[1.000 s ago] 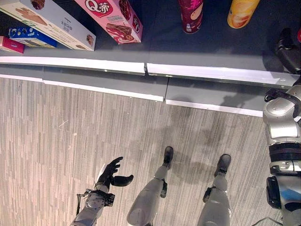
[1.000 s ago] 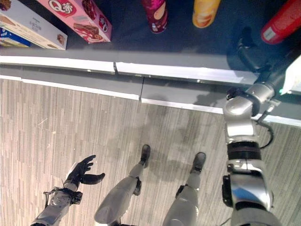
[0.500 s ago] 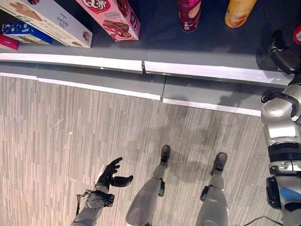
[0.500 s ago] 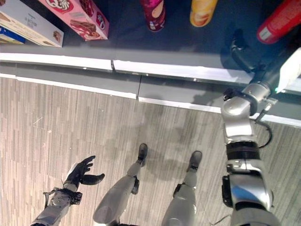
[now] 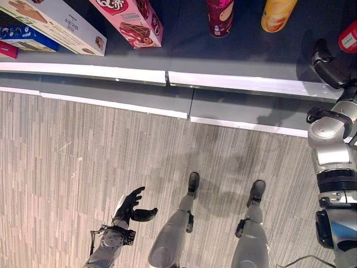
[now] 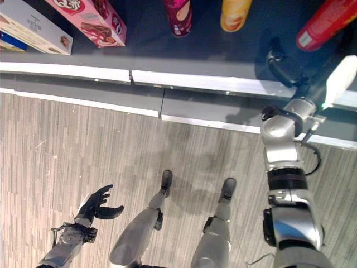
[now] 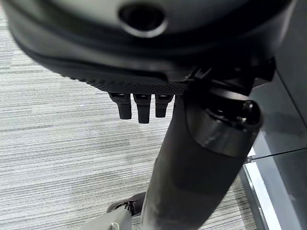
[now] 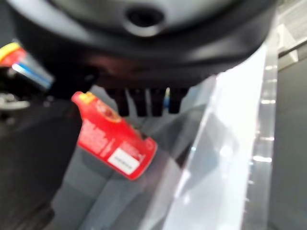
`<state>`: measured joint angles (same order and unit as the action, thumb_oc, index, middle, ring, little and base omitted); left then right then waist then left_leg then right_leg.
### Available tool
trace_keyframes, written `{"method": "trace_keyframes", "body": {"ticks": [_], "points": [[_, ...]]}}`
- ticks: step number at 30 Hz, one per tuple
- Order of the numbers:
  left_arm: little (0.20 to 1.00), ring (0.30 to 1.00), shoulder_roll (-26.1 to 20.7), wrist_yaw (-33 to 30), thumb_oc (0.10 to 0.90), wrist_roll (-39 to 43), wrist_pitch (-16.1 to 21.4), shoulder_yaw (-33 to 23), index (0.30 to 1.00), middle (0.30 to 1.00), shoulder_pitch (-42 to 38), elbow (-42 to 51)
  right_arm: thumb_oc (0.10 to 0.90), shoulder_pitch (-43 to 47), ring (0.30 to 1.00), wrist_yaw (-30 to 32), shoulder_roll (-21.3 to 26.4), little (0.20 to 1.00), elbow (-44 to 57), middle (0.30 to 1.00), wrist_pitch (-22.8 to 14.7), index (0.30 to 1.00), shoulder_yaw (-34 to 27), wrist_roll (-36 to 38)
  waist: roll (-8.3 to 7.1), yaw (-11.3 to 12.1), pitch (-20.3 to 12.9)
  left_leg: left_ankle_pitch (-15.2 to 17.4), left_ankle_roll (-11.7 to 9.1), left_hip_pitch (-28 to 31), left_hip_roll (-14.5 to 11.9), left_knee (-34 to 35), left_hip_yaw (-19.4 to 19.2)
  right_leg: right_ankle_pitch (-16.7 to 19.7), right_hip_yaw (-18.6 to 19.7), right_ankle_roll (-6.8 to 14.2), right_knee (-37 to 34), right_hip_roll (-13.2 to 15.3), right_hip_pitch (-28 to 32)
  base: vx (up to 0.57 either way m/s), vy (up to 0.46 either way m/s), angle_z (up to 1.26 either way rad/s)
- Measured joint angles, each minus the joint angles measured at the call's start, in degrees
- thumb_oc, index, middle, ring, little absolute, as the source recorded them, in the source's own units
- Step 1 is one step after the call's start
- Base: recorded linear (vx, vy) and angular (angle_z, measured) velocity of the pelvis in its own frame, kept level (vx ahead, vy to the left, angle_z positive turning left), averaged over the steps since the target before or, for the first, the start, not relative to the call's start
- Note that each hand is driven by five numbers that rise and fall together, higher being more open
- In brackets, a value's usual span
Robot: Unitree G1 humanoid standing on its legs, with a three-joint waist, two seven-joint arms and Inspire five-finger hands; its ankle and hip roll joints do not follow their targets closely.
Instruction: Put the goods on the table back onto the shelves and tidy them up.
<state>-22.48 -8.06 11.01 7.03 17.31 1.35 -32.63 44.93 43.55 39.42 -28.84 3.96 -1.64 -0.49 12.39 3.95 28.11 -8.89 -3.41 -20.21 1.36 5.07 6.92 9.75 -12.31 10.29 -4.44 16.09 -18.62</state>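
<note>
Right eye view: a dark grey shelf (image 6: 212,61) with a white front strip runs across the far side, above striped grey wood-grain floor (image 6: 83,145). A red cylindrical can (image 6: 323,22) stands upright on the shelf at the far right. The right hand (image 6: 279,62) hovers over the shelf just in front of it, fingers relaxed, holding nothing. Further left stand a yellow can (image 6: 234,14), a maroon can (image 6: 178,17) and a pink rectangular carton (image 6: 92,19). The left hand (image 5: 131,205) hangs low over the floor, fingers released
</note>
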Motion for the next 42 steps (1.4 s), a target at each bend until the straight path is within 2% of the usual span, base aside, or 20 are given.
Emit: {"method": "trace_keyframes", "body": {"ticks": [4, 8, 9, 17, 18, 19, 20, 21, 23, 24, 26, 29, 32, 33, 34, 35, 36, 38, 40, 42], "points": [[0.9, 0.9, 0.0, -0.01, 0.8, 0.0, -0.02, -0.21, 0.9, 0.9, 0.0, 0.02, 0.8, -0.4, 0.9, 0.28, 0.01, 0.9, 0.65, 0.9, 0.01, 0.9, -0.87, -0.07, -0.28, -0.42, 0.19, 0.0, 0.0, 0.01, 0.0, 0.0, -0.02, 0.01, 0.01, -0.01, 0.0, 0.01, 0.01, 0.01, 0.0, 0.01], [0.9, 0.9, 0.9, -0.14, 0.8, -0.34, -1.24, -0.65, 0.9, 0.9, -0.16, 0.08, 0.8, -14.54, 0.9, 0.66, -1.44, 0.9, 18.85, 0.9, 0.34, 0.9, -4.72, -7.0, -2.34, -2.06, 1.07, 0.05, -0.05, 1.87, -0.26, 0.0, 0.09, 0.01, -0.28, -0.02, -0.6, -0.38, 2.39, 0.01, -0.001, 0.01], [0.9, 0.9, 1.12, -0.16, 0.8, -0.39, -1.6, -1.42, 0.9, 0.9, -0.19, 0.07, 0.8, -18.87, 0.9, 1.36, -4.48, 0.9, 25.5, 0.9, 0.2, 0.9, -7.55, -9.72, -3.4, -2.08, 1.11, 0.04, -0.04, 2.21, -0.69, 0.01, -0.08, 0.19, -0.14, -0.26, -0.76, -0.85, 2.76, -0.02, 0.041, -0.04], [0.9, 0.9, 1.64, -0.18, 0.8, -2.41, -3.91, -3.32, 0.9, 0.9, -1.06, -3.8, 0.8, -34.48, 0.9, -1.54, -16.04, 0.9, 29.68, 0.9, -2.4, 0.9, -12.27, -9.93, -11.64, -6.3, -0.83, 0.69, -0.3, 5.71, -1.38, -0.36, -0.91, 0.21, 0.53, -0.94, -0.7, -1.66, 5.98, 0.02, 0.083, -0.06], [0.9, 0.9, 1.64, -0.08, 0.8, -2.74, -4.19, -3.82, 0.9, 0.9, -0.85, -4.06, 0.8, -36.55, 0.9, -2.57, -16.13, 0.9, 29.62, 0.9, -2.49, 0.9, -12.21, -9.95, -12.84, -5.83, -1.23, 1.59, -0.15, 5.73, -1.31, -1.8, -1.77, 0.27, 1.59, -1.03, -0.53, -1.55, 6.13, 0.04, 0.203, -0.47], [0.9, 0.9, 0.8, -0.1, 0.8, -2.77, -4.9, -4.13, 0.9, 0.9, -0.68, -5.38, 0.8, -40.56, 0.9, -3.49, -16.14, 0.9, 29.68, 0.9, -2.62, 0.9, -12.57, -9.95, -14.71, -7.63, -2.28, 3.55, -0.2, 6.01, -1.24, -4.88, -3.4, 0.35, 3.21, -1.16, -0.53, -1.56, 6.71, -0.06, 0.621, -0.89], [0.9, 0.9, 0.84, -0.03, 0.8, -3.86, -5.74, -2.83, 0.9, 0.9, -2.62, -7.3, 0.8, -49.42, 0.9, -6.54, -17.96, 0.9, 36.18, 0.9, -2.91, 0.9, -15.12, -10.04, -15.38, -10.02, -2.48, 9.81, 1.14, 5.37, -0.65, -15.19, -6.66, 0.52, 6.31, -1.1, 1.99, -1.87, 7.45, -0.13, 0.664, -1.18], [0.9, 0.9, 0.79, 0.09, 0.8, -4.4, -6.0, -2.93, 0.9, 0.9, -2.13, -7.37, 0.8, -51.77, 0.9, -8.12, -19.36, 0.9, 40.21, 0.9, -2.99, 0.9, -16.0, -10.2, -15.89, -10.7, -2.75, 12.08, 4.26, 5.71, -0.46, -17.58, -9.28, 0.86, 8.3, -0.62, 3.78, -1.65, 6.44, -0.18, 0.529, -1.65], [0.9, 0.9, 0.91, 1.24, 0.8, -4.43, -5.93, -6.96, 0.9, 0.9, -0.8, -8.1, 0.8, -49.81, 0.9, -9.66, -18.52, 0.9, 40.13, 0.9, -3.85, 0.9, -16.41, -10.75, -17.5, -10.89, -3.87, 13.75, 7.27, 8.57, -2.39, -16.54, -16.83, 10.58, 6.01, 1.1, 2.69, -2.73, 3.16, -0.08, 0.083, -2.15], [0.9, 0.9, 1.28, 1.43, 0.8, -4.65, -5.81, -8.8, 0.9, 0.9, -1.26, -9.86, 0.8, -49.75, 0.9, -9.53, -16.95, 0.9, 37.97, 0.9, -3.87, 0.9, -17.77, -10.79, -17.05, -12.84, -5.01, 14.39, 6.51, 9.17, -3.27, -17.02, -17.77, 11.1, 0.22, 0.24, 2.97, -2.2, 3.73, -0.06, -0.001, -1.41], [0.9, 0.9, 1.83, 1.14, 0.8, -5.0, -4.85, -11.3, 0.9, 0.9, -0.69, -11.09, 0.8, -52.91, 0.9, -9.55, -16.54, 0.9, 34.67, 0.9, -1.99, 0.9, -21.58, -10.24, -14.87, -13.24, -10.53, 12.77, 6.37, 9.73, -5.35, -14.29, -19.59, 1.38, -6.77, -1.86, 10.53, -0.53, 4.26, -0.11, -0.058, -0.75], [0.9, 0.9, -0.43, 1.23, 0.8, -5.62, -5.15, -11.45, 0.9, 0.9, 0.6, -13.53, 0.8, -52.82, 0.9, -10.38, -13.4, 0.9, 34.19, 0.9, -2.37, 0.9, -18.96, -10.53, -14.56, -9.27, -13.28, 10.62, 4.92, 13.05, -9.0, -12.39, -26.28, -1.57, -13.95, 1.09, 15.38, 5.24, 10.02, -0.05, -0.214, -1.33], [0.9, 0.9, -2.31, 1.29, 0.8, -5.66, -6.2, -11.94, 0.9, 0.9, 2.61, -14.34, 0.8, -50.11, 0.9, -14.5, -4.73, 0.9, 33.2, 0.9, -3.89, 0.9, -12.39, -10.79, -16.49, -5.09, -15.32, 9.26, 2.4, 13.16, -10.32, -12.54, -28.72, -1.64, -24.1, 2.91, 11.21, 11.37, 16.08, 0.01, -0.293, -1.13], [0.9, 0.9, -3.26, 1.47, 0.8, -5.73, -6.2, -12.42, 0.9, 0.9, 4.08, -13.33, 0.8, -49.45, 0.9, -14.98, -4.15, 0.9, 33.06, 0.9, -4.37, 0.9, -10.9, -10.82, -18.38, -3.98, -16.53, 8.55, 0.5, 13.02, -10.62, -12.39, -29.69, 2.4, -24.56, 1.54, 8.85, 10.46, 17.63, 0.1, -0.419, -0.61], [0.9, 0.9, -3.3, 2.12, 0.8, -6.8, -6.6, -13.08, 0.9, 0.9, 5.88, -11.73, 0.8, -47.95, 0.9, -17.42, -3.11, 0.9, 30.0, 0.9, -5.08, 0.9, -9.77, -10.74, -20.21, -3.97, -17.85, 5.69, -2.66, 14.12, -11.55, -10.46, -29.85, -2.49, -24.71, 3.26, 5.27, 7.52, 20.16, 0.18, -0.641, -0.52], [0.9, 0.9, -0.96, 3.82, 0.8, -6.85, -7.18, -11.44, 0.9, 0.9, 7.78, -11.45, 0.8, -47.58, 0.9, -19.28, 1.25, 0.9, 27.12, 0.9, -4.48, 0.9, -9.87, -10.29, -16.19, -3.86, -19.15, 3.14, -3.23, 15.36, -16.47, -8.63, -30.55, -5.47, -22.71, 1.99, 5.06, 1.65, 20.23, 0.15, -0.428, -0.39], [0.9, 0.9, 0.15, 4.2, 0.8, -6.82, -7.28, -10.87, 0.9, 0.9, 8.74, -11.35, 0.8, -48.25, 0.9, -19.97, 3.87, 0.9, 26.93, 0.9, -4.5, 0.9, -9.95, -9.93, -14.39, -4.32, -19.55, 1.79, -3.13, 15.95, -18.64, -8.33, -30.35, -6.28, -21.82, 1.31, 5.07, -0.91, 20.27, 0.12, -0.409, -0.47], [0.9, 0.9, 1.54, 5.59, 0.8, -6.83, -7.29, -9.9, 0.9, 0.9, 10.37, -11.39, 0.8, -48.85, 0.9, -20.8, 5.83, 0.9, 27.09, 0.9, -4.7, 0.9, -12.57, -9.23, -13.26, -5.39, -20.49, -1.72, -1.61, 17.53, -21.38, -6.44, -30.96, -6.25, -19.86, -1.41, 3.81, -4.13, 20.44, 0.1, -0.303, -0.49], [0.9, 0.9, 3.37, 6.4, 0.8, -6.82, -7.21, -9.75, 0.9, 0.9, 11.08, -11.31, 0.8, -48.81, 0.9, -21.0, 8.67, 0.9, 26.93, 0.9, -4.69, 0.9, -14.1, -8.37, -11.86, -8.6, -21.28, -7.19, -5.11, 17.46, -23.39, -6.73, -30.95, -8.17, -18.15, -2.41, 3.54, -6.94, 19.75, 0.07, -0.207, -0.45], [0.9, 0.9, 3.32, 6.4, 0.8, -6.8, -7.11, -9.49, 0.9, 0.9, 10.48, -11.23, 0.8, -46.02, 0.9, -20.87, 8.89, 0.9, 27.97, 0.9, -5.71, 0.9, -14.69, -7.54, -11.61, -8.16, -21.6, -10.41, -5.01, 18.29, -25.9, -8.85, -30.23, -5.6, -12.74, -5.7, 0.03, -9.8, 19.77, 0.02, -0.149, -1.18]]}}
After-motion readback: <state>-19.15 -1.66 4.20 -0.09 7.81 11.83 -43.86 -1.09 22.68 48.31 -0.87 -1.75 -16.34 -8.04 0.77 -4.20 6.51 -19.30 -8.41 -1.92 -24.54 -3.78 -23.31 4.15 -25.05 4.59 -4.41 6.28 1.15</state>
